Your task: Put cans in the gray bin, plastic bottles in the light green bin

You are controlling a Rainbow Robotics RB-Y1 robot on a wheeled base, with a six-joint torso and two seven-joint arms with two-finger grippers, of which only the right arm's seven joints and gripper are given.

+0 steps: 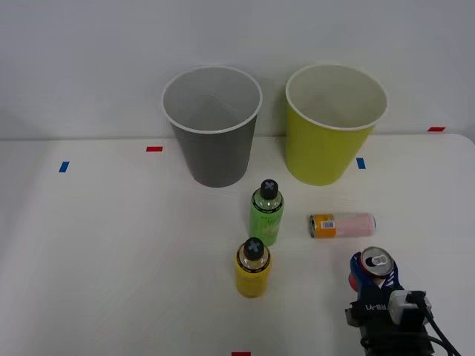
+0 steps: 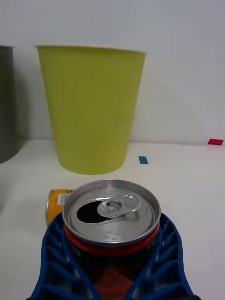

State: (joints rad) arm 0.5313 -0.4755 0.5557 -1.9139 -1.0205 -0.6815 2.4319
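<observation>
- Between the blue ribbed fingers of the right gripper stood the red can, upright, pinched on both sides; its round silver top was smooth metal, with the tab lying flat and the drinking hole open.
- Just beyond the gripper, the slim pink can lay on its side on the white table, its orange end peeking from behind the held can.
- To the gripper's left, a little apart, stood the yellow bottle, stubby and rounded, with a black screw cap.
- Farther ahead and left of the gripper stood the green bottle, same stubby shape, also black-capped, close behind the yellow one.
- Straight ahead of the gripper, well apart, rose the light green bin, a smooth round tub tapering downward, with a white rim and whitish inside.
- Left of that bin, well away from the gripper, stood the gray bin, same tapered shape, white-rimmed and pale within.
- Small red and blue tape marks dotted the table.
</observation>
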